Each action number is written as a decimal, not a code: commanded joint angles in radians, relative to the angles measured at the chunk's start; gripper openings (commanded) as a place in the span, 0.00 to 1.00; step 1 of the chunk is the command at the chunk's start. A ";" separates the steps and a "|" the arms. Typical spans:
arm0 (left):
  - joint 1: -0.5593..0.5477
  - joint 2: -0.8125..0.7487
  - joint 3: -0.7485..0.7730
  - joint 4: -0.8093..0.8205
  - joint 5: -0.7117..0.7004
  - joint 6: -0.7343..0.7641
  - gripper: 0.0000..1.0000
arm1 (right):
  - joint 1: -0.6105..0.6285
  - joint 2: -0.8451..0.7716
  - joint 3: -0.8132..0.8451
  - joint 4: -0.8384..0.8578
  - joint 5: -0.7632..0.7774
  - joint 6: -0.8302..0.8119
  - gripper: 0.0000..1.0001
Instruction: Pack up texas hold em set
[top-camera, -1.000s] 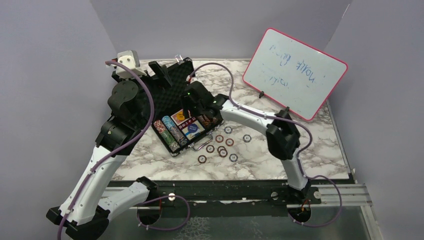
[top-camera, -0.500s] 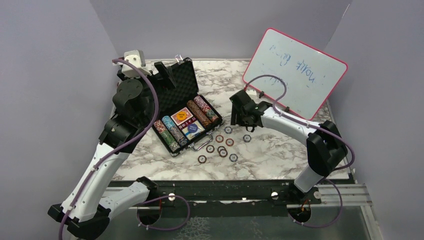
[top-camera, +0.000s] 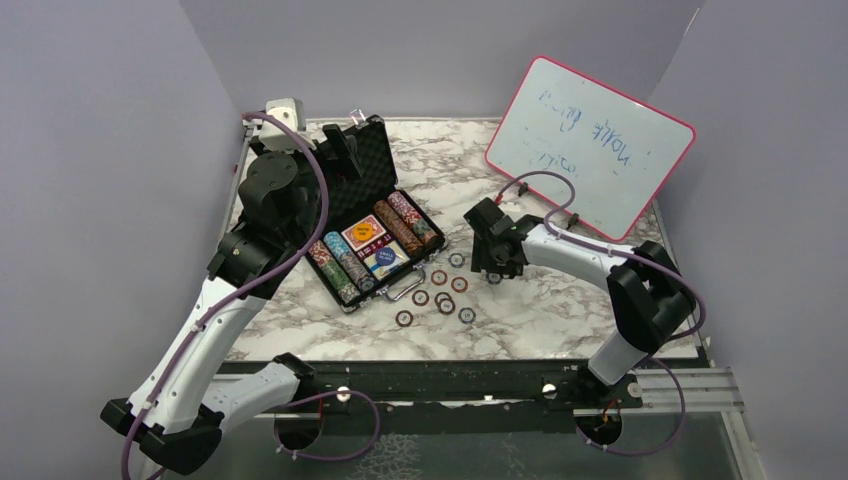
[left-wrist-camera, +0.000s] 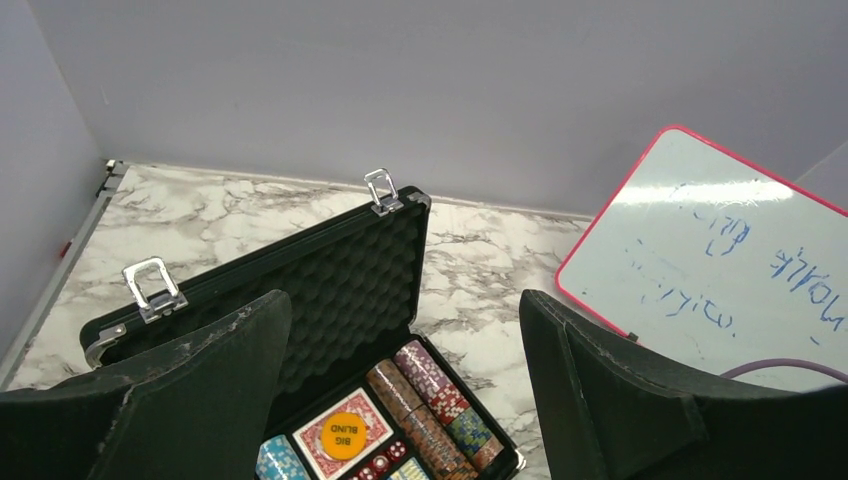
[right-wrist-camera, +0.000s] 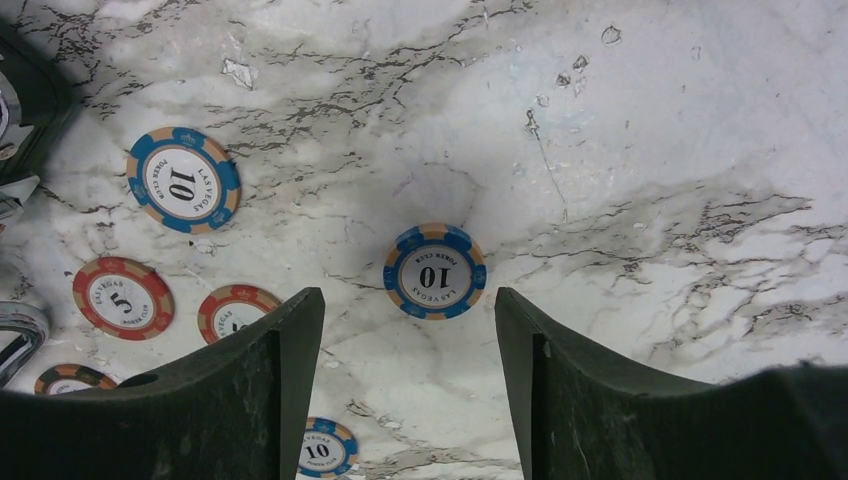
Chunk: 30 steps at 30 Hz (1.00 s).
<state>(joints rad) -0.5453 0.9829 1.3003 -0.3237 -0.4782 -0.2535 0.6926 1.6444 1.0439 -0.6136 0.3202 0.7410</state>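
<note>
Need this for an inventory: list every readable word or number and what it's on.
"BIG BLIND": orange button in the case.
"10", "POKER CLUB", "LAS VEGAS": middle blue chip.
"10", "LAS VEGAS": blue chip nearer the case.
"5", "LAS VEGAS": red chip.
Whiteboard blue handwriting: unreadable.

a white marble-patterned table (top-camera: 560, 320) carries an open black briefcase (top-camera: 375, 165) at its left rear and a pink-framed whiteboard (top-camera: 590, 145) propped at the right rear. loose red five chips (top-camera: 421, 297) and blue ten chips (right-wrist-camera: 434, 271) lie scattered just beside the case's front.
</note>
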 joint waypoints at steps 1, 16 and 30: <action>0.002 -0.013 -0.006 0.012 0.022 -0.015 0.87 | -0.004 0.034 -0.005 0.020 -0.013 0.014 0.66; 0.002 -0.016 -0.009 0.003 0.020 -0.021 0.87 | -0.015 0.095 -0.039 0.077 -0.044 -0.004 0.50; 0.002 -0.004 -0.069 -0.007 0.026 -0.044 0.87 | -0.015 0.042 0.001 0.011 0.037 -0.024 0.59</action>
<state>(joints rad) -0.5453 0.9829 1.2354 -0.3378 -0.4744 -0.2844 0.6807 1.7073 1.0332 -0.5632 0.3073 0.7151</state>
